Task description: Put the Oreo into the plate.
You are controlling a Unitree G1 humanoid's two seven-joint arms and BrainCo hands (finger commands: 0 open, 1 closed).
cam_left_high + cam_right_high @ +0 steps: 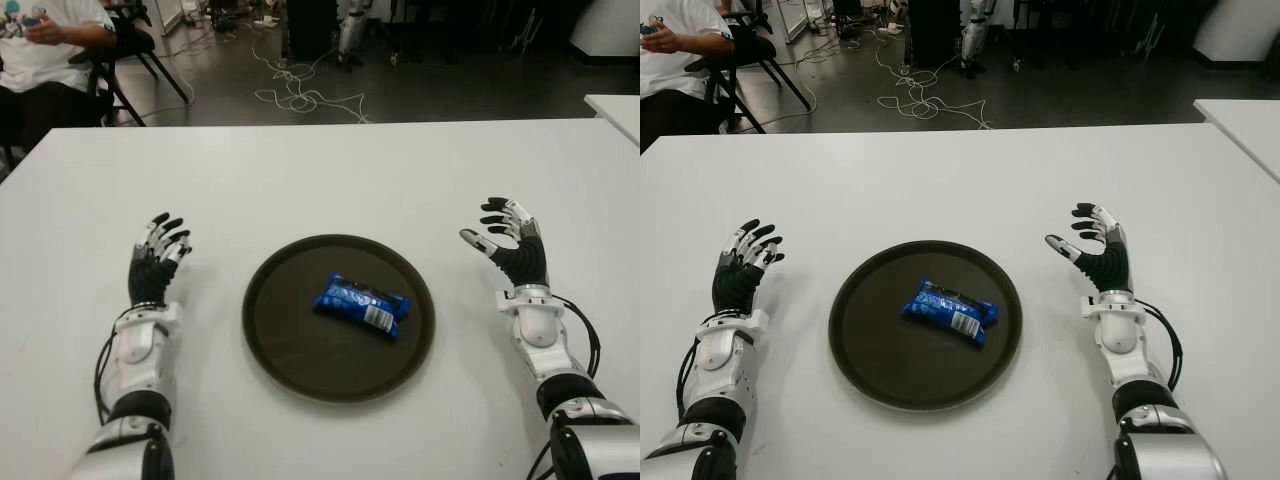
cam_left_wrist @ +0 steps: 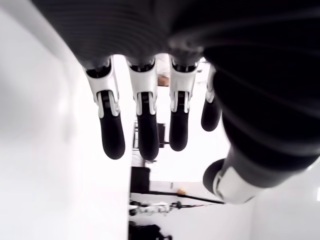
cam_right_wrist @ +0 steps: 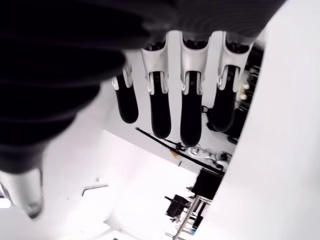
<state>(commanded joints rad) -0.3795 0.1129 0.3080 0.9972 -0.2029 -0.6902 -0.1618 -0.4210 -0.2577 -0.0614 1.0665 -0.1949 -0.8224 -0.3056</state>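
A blue Oreo pack (image 1: 362, 304) lies flat inside the dark round plate (image 1: 290, 340), a little right of its middle. My left hand (image 1: 157, 253) is over the white table to the left of the plate, fingers (image 2: 142, 127) spread and holding nothing. My right hand (image 1: 503, 235) is to the right of the plate, palm turned inward, its fingers (image 3: 190, 117) extended and empty. Neither hand touches the plate or the pack.
The white table (image 1: 320, 180) stretches wide around the plate. A second white table corner (image 1: 615, 108) shows at the far right. Beyond the far edge, cables (image 1: 300, 95) lie on the dark floor and a seated person (image 1: 45, 55) is at the back left.
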